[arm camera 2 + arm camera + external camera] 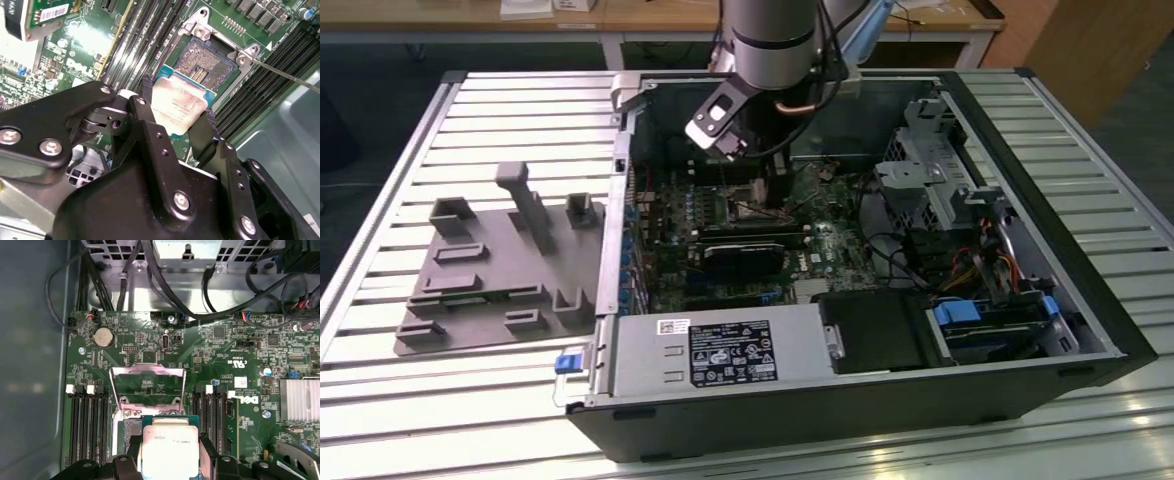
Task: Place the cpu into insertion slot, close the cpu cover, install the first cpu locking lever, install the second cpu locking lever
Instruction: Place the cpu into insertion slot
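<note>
- A slatted metal table point(440, 400) carries everything in the exterior view.
- 1 open black computer case point(1081, 330) lies on its side on the table, its inside facing up.
- The robot arm point(771, 40) comes down from above into the far half of the case.
- 1 grey moulded fixture plate point(480, 290) lies on the table, just beside the case on the exterior view's left.
- A grey power supply point(720, 350) fills the case's near edge.
- The green motherboard point(841, 250) covers the case floor, and 1 black card point(747, 255) stands across its middle.
- The gripper point(178, 107) is pinching the cpu from 2 opposite edges, with 1 black finger point(147, 100) on each side; in the first wrist view the gripper point(169, 456) holds the chip the same way.
- Long black memory slots point(87, 430) flank the socket on both sides.
- The cpu cover point(147, 371) stands swung up and open behind the socket, with the board visible through its window.
- The insertion slot point(207, 62) lies uncovered, its contact field bare; the first wrist view shows its dark edge point(129, 432) beside the chip.
- The cpu point(175, 100), silvery top up, hangs over the slot's near edge and overlaps part of it in both wrist views point(170, 450); whether it touches the slot I cannot tell.
- 1 thin metal rod point(285, 75) reaches out from the socket's corner.
- 1 coin cell point(103, 337) sits on the board beyond the cover.
</note>
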Action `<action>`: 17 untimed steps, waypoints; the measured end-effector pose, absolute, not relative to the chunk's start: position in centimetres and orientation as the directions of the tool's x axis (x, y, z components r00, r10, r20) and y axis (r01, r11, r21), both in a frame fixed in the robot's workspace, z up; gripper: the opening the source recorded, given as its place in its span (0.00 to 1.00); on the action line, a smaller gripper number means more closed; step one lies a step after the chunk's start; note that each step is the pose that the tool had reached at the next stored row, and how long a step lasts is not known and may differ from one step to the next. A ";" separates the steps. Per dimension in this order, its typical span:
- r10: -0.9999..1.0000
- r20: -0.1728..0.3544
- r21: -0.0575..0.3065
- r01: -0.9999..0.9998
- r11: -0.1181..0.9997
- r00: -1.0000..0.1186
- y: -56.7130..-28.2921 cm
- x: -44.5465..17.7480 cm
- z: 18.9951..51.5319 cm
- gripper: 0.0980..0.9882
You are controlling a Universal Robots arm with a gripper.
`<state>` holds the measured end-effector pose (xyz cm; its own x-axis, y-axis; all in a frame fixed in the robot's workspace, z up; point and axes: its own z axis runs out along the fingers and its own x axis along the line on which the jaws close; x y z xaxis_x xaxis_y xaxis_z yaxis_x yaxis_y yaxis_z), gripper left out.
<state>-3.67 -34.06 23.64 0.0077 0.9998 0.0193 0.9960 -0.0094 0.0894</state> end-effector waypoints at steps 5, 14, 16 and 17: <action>1.000 0.019 0.089 0.996 0.006 -0.008 -33.8 -3.8 23.1 0.49; 1.000 0.019 0.089 0.996 0.013 -0.015 -33.3 -4.1 22.3 0.49; 1.000 0.019 0.089 0.996 0.013 -0.014 -33.3 -4.1 22.0 0.49; 1.000 0.019 0.089 0.996 0.013 -0.014 -33.3 -4.2 21.9 0.49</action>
<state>-4.15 -33.29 21.91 -0.0145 0.9997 0.0193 0.9959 0.0127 0.0893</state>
